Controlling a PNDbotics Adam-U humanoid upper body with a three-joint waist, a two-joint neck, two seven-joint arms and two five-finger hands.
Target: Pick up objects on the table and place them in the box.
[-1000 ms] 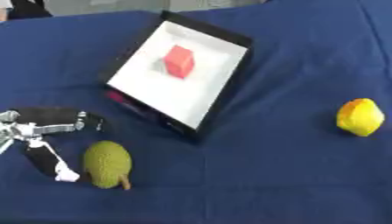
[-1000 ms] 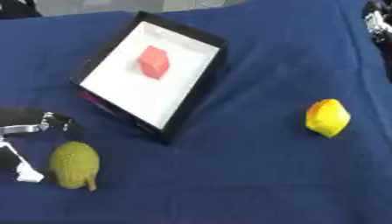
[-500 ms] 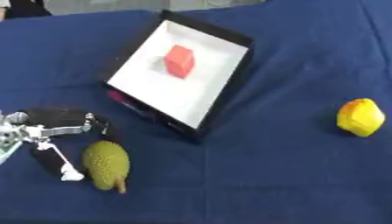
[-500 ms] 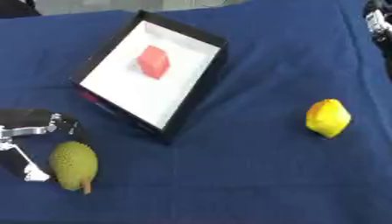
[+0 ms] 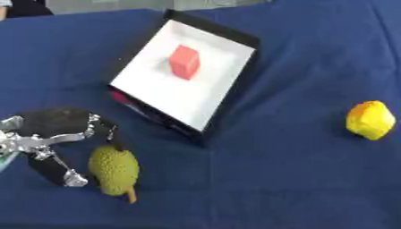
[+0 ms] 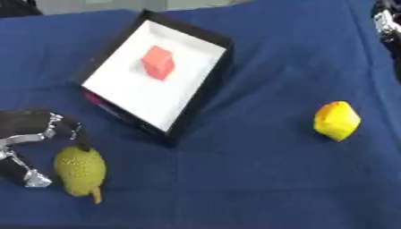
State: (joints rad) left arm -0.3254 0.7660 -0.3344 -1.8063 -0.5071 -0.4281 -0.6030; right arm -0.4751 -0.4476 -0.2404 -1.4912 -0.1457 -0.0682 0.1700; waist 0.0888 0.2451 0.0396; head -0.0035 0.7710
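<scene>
One green fruit (image 5: 114, 170) just beside left hand (image 5: 47, 141) fingers (image 5: 59, 171).

The left hand (image 5: 49, 143) rests low at the left edge, fingers spread open.

Left hand (image 5: 49, 145) at near left, fingers curved open beside green spiky fruit (image 5: 114, 169), one fingertip at fruit's top, not closed round it. Fruit lies on blue tablecloth (image 5: 282, 179), brown stem toward near edge. Black box (image 5: 188, 85) with white inside, far of fruit, tilted; red cube (image 5: 185, 61) inside. Yellow fruit (image 5: 370, 120) at right, well apart.
</scene>
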